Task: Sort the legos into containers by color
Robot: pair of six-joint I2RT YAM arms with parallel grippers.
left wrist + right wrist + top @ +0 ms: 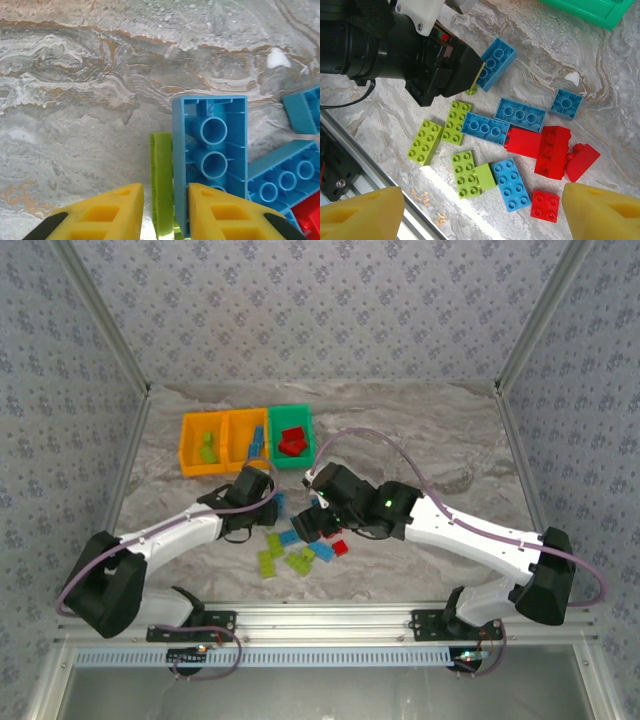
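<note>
Three bins stand side by side, touching, far-left on the marbled counter.
- Left orange bin: lime-green bricks inside.
- Middle orange bin: blue bricks inside.
- Green bin: red bricks inside.

The loose legos lie scattered on the counter nearer the arms, between the two tools and just in front of the bins.

Left tool is down at the far edge of the scatter. Its yellow fingers are drawn narrow. A thin lime-green brick on edge stands between them. A sliver of counter shows between this brick and the left finger. An upturned blue brick, hollow side up, lies flush against the lime one, and the other finger overlaps it. I cannot tell whether anything is gripped.

Right tool hovers above the scatter with its fingers spread wide and nothing between them.

Below the right tool, from its wrist view:
- Three flat lime bricks sit toward the counter's near edge.
- A pair of long blue bricks lies mid-scatter, with a small blue square beyond them.
- A red cluster touches the blue pair.
- A small red square and another blue brick lie closest to the fingers.
</note>
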